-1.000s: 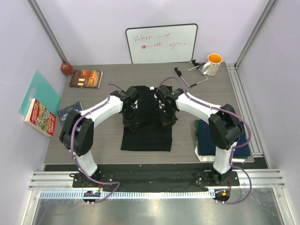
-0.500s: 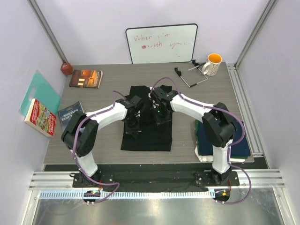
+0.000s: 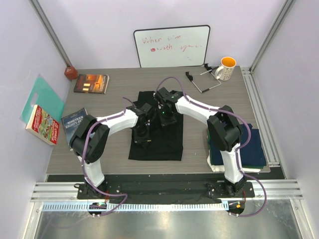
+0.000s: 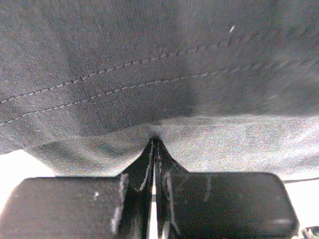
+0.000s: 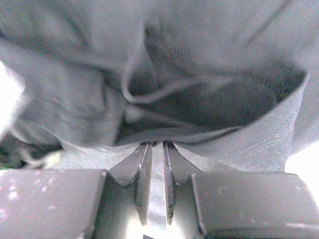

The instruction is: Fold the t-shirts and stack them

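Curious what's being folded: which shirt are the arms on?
The black t-shirt, spread out in the middle; the navy t-shirt lies folded off to the right.

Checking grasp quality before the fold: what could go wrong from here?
1. The left fingers pinch only a thin edge of the shirt; it may slip out on lifting.
2. The right fingers stand slightly apart at bunched cloth; they may catch several layers, or none, and skew the fold.

My black two-finger left gripper (image 4: pixel 154 142) clamps the black cloth t-shirt (image 4: pixel 149 59); my right gripper (image 5: pixel 157 147) stands narrowly parted, elbows out
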